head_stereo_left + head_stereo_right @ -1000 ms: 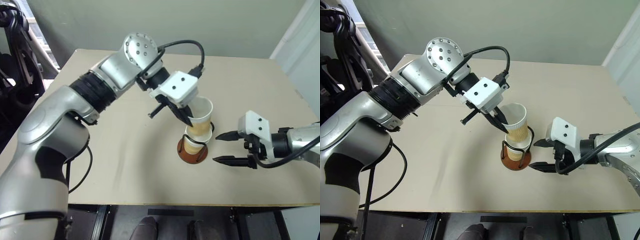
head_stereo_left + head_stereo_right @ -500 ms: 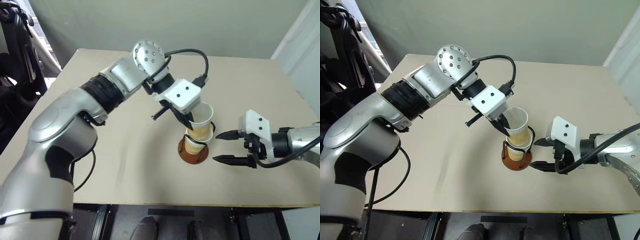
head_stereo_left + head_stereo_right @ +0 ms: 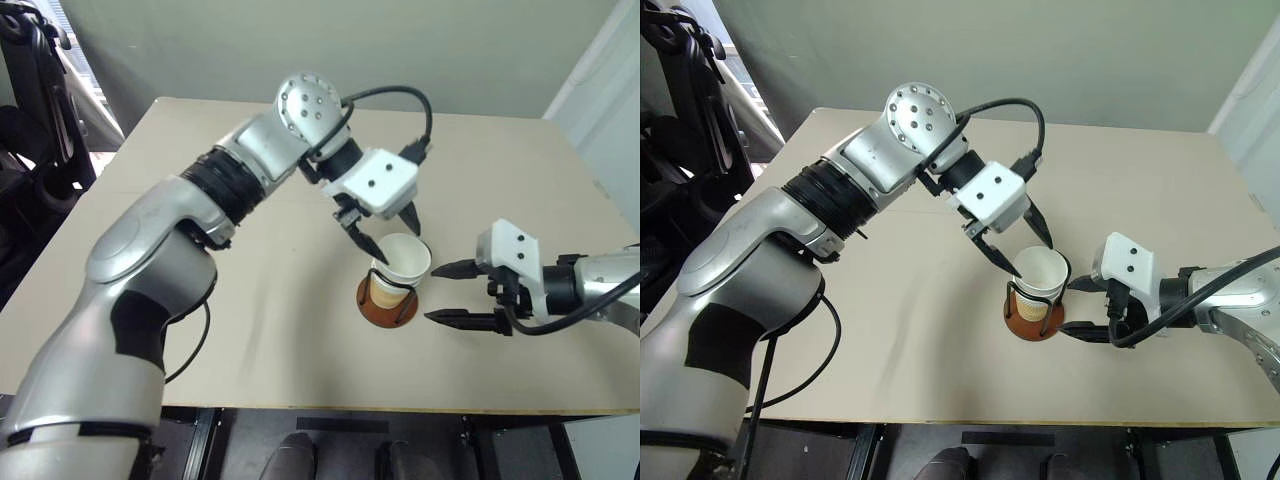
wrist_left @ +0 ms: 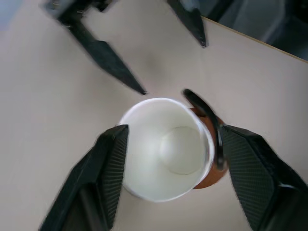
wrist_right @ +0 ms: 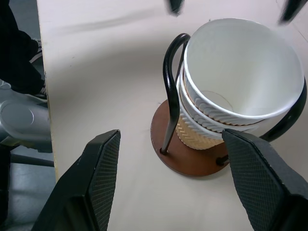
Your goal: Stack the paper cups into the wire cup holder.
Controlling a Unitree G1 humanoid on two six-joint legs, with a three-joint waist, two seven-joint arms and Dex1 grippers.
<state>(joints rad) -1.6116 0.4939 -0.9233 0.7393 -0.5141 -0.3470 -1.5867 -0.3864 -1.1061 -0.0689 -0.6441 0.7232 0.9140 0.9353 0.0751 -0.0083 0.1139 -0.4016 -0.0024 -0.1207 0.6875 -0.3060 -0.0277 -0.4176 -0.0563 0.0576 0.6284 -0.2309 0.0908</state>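
Your left hand (image 3: 392, 235) has just let go, fingers now apart above the top paper cup (image 3: 402, 262), which sits nested in the wire cup holder (image 3: 386, 304); your right hand (image 3: 452, 294) waits open beside it, so this stack looks finished.

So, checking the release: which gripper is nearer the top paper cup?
Left. The left gripper straddles the top paper cup's rim, open; the right gripper waits beside the wire cup holder.

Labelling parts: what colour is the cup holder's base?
Reddish-brown, a round disc under the wire cup holder; clearest in the right wrist view.
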